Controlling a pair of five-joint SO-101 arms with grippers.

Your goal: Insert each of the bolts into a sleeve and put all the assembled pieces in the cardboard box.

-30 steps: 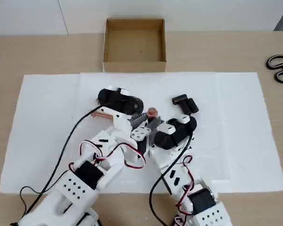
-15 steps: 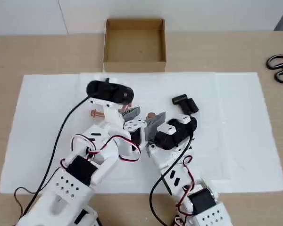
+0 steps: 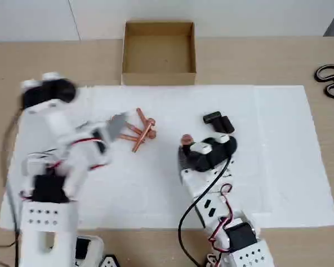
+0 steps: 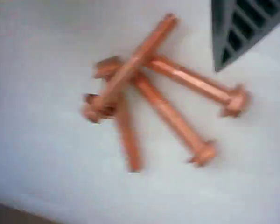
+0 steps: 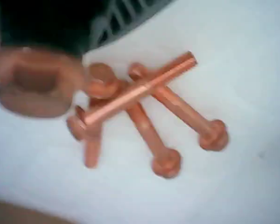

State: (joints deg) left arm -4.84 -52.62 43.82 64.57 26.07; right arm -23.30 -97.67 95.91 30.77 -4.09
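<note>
Bolts (image 3: pixel 139 129): four loose, crossed, just ahead of left gripper (image 3: pixel 116 124) (grip state cannot be told). Left arm swung aside since earlier frame, uncovering pile. Right gripper (image 3: pixel 183 149) clamps single bolt (image 3: pixel 185 139); sleeves (image 3: pixel 217 121) just beyond it, so insertion pending. Cardboard box (image 3: pixel 158 78) empty.

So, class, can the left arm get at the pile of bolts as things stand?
Probably yes: the left gripper hangs beside the bolts, nothing lies over them, and the right gripper stands clear to the side.
</note>
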